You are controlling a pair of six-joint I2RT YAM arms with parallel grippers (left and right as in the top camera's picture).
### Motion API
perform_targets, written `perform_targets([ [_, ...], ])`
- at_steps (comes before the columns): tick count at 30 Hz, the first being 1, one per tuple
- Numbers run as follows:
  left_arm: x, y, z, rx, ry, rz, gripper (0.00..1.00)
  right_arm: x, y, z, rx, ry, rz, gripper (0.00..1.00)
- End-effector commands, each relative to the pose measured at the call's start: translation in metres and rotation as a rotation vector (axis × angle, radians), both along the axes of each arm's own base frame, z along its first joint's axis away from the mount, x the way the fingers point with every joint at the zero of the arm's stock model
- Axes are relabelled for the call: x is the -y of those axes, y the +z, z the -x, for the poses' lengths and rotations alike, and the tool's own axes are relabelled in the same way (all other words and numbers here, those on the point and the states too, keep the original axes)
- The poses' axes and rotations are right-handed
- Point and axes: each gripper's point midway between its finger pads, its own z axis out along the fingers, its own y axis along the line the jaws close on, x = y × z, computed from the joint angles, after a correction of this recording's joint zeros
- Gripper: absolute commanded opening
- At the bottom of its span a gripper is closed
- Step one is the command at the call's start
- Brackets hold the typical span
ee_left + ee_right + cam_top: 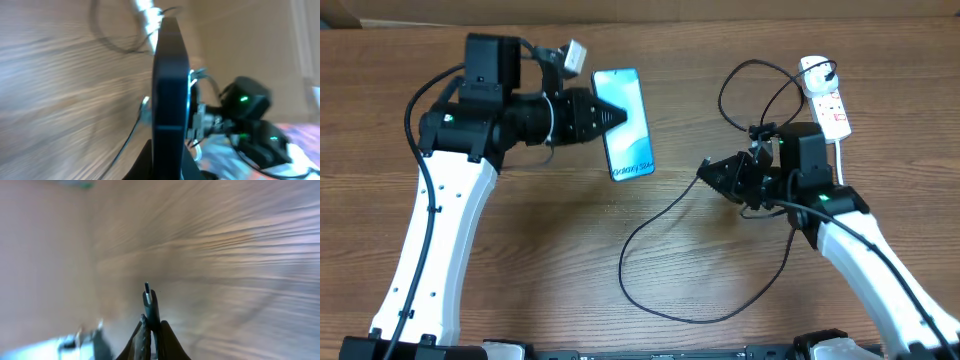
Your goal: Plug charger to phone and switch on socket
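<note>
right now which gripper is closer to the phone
Left. The left gripper is clamped on the phone at its long edge. The right gripper sits apart, off the phone's other long side, pinching the charger by its connector tip.

In the left wrist view you see the phone edge-on and smeared, its lower end cut off. Overhead, right of the phone, the socket has a switch too small to read. The right wrist view is all blur around the charger.
</note>
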Motion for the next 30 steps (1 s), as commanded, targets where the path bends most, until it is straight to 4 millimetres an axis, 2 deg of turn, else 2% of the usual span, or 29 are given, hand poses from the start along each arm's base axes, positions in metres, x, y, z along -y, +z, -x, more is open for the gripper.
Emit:
perform_targets([
  [1,0.002,0.039,0.008,-0.024,-0.068,0.206,0.04,-0.022,0.051,0.032,0.127,0.211,-0.162,0.04],
  [5,0.0,0.058,0.006,-0.012,-0.092,0.286,0.04,-0.034,0.087,0.056,0.212,0.363,-0.293,0.04],
  [9,0.001,0.065,0.007,-0.066,-0.09,0.328,0.04,-0.042,0.109,0.078,0.257,0.5,-0.395,0.04],
  [15,0.003,0.081,0.008,-0.095,-0.119,0.391,0.04,-0.06,0.115,0.098,0.26,0.599,-0.426,0.04],
  [18,0.002,0.091,0.006,-0.054,-0.134,0.406,0.04,-0.07,0.124,0.103,0.282,0.637,-0.445,0.04],
  [23,0.002,0.09,0.006,-0.051,-0.136,0.404,0.04,-0.086,0.142,0.112,0.31,0.683,-0.482,0.04],
  [30,0.003,0.092,0.01,-0.017,-0.17,0.405,0.04,-0.097,0.14,0.105,0.272,0.607,-0.461,0.04],
])
